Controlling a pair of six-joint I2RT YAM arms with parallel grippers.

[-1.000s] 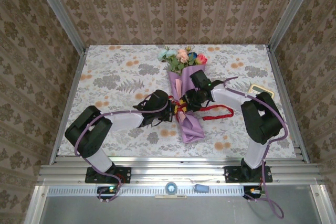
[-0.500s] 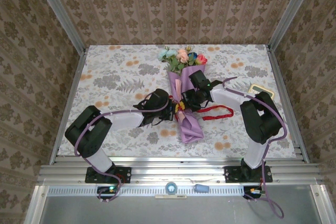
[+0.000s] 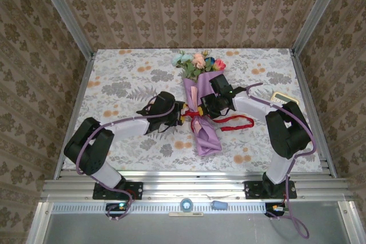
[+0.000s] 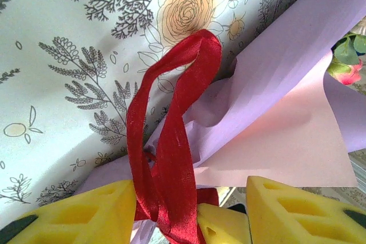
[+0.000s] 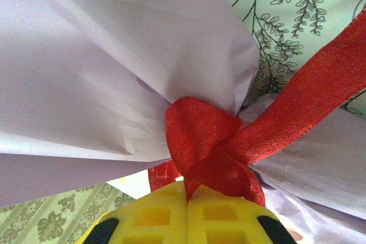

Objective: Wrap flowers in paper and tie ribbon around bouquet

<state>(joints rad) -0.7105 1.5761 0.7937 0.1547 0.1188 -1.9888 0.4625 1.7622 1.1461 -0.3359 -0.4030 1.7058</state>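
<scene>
While the bouquet (image 3: 194, 84) lay lengthwise in the middle of the worktop (image 3: 126, 72), flowers (image 3: 197, 61) toward the far wall and the paper (image 3: 207, 138) tail toward the arms, the two pincers met at its waist. The ribbon (image 3: 233, 122) was already crossed there into a first knot (image 5: 200, 141), with a long end trailing off to the right across the cloth. The right pincer (image 3: 201, 110) was clenched on the ribbon right at the knot. From its own camera I could see the red band running into the seam of its closed yellow fingers, with paper bulging just beyond. The left pincer (image 3: 183, 110) sat on the other side of the waist, jaws apart and released. A loop (image 4: 171, 84) of ribbon rose between them, lying against one finger without being squeezed.

To my eye the tying was midway and the knot wanted drawing snug. Doing that well would mean the right side pinning the knot against the paper while the left closes on the loop low down, near the knot. It should then pull sideways and level, not upward, so the thin paper doesn't crumple. A gentle pull seemed safer than a jerk, since nothing else anchored the bouquet.
</scene>
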